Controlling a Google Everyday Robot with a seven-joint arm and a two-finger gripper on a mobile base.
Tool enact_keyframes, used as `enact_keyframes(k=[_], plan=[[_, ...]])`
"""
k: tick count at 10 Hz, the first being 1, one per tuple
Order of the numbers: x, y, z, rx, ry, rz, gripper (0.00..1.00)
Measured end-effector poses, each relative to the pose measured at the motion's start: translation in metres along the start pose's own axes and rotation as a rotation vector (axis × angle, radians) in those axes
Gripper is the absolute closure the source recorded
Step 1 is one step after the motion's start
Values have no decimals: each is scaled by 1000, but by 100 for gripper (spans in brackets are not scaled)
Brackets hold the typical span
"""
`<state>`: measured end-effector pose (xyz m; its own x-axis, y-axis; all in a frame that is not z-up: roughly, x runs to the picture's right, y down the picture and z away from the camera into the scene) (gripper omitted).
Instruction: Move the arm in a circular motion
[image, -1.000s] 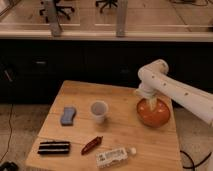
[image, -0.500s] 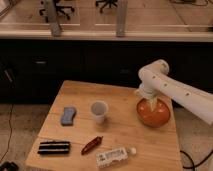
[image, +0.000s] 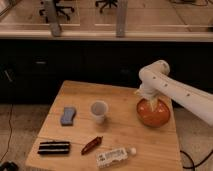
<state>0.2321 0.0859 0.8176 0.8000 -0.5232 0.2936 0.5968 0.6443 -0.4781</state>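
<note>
The white arm (image: 175, 90) of thick tubular segments comes in from the right edge, with its rounded elbow joint (image: 156, 71) above the table's right side. It bends down from the elbow to the gripper (image: 151, 103), which hangs just over an orange bowl (image: 153, 113) on the wooden table (image: 120, 137).
On the table stand a white paper cup (image: 99, 111), a blue sponge (image: 68, 115), a dark snack pack (image: 54, 148), a red-brown wrapped bar (image: 92, 145) and a lying plastic bottle (image: 115, 156). A dark counter and glass partition run behind the table.
The arm has barely shifted; its elbow and gripper stay over the orange bowl. Nothing on the table has moved.
</note>
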Motion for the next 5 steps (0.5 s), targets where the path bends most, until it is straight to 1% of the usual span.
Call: enact_keyframes(k=[5], plan=[[-2, 5, -2, 0, 0, -10, 20]])
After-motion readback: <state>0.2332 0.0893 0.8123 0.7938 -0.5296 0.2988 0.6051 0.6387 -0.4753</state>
